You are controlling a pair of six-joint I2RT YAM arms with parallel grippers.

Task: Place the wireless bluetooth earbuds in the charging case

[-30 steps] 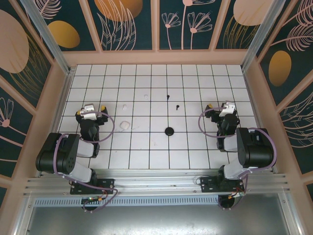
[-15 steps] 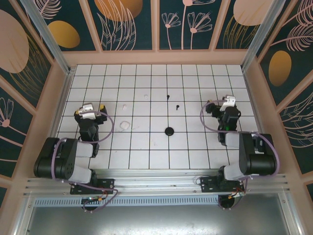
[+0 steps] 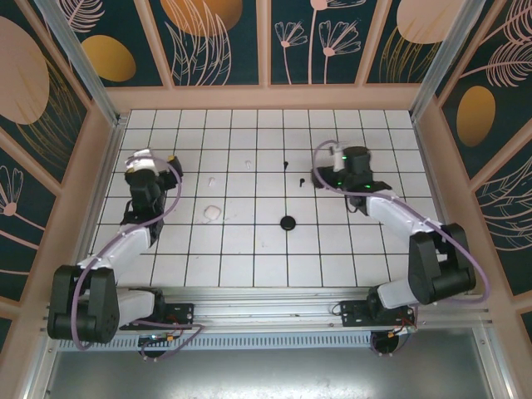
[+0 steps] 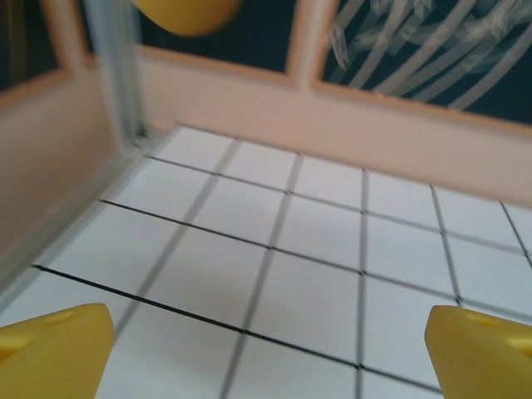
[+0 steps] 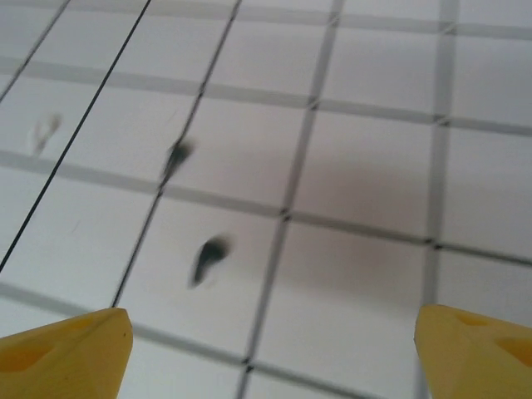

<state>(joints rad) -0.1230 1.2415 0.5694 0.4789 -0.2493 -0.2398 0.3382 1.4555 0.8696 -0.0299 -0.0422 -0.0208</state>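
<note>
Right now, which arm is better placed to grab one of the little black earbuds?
The right. The right hand is open and hangs just short of the two black earbuds, which lie just ahead of it. The left hand points at the far left corner, away from them.

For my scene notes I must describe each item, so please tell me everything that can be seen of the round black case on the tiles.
The round black case is a small dark disc seen from above, with a plain round outline. It is too small to tell whether its lid is open. It lies flat on the white tiled table, near the middle, over a grid line. The nearer black earbud lies farther from the arm bases, apart from it. Only the table touches it.
</note>
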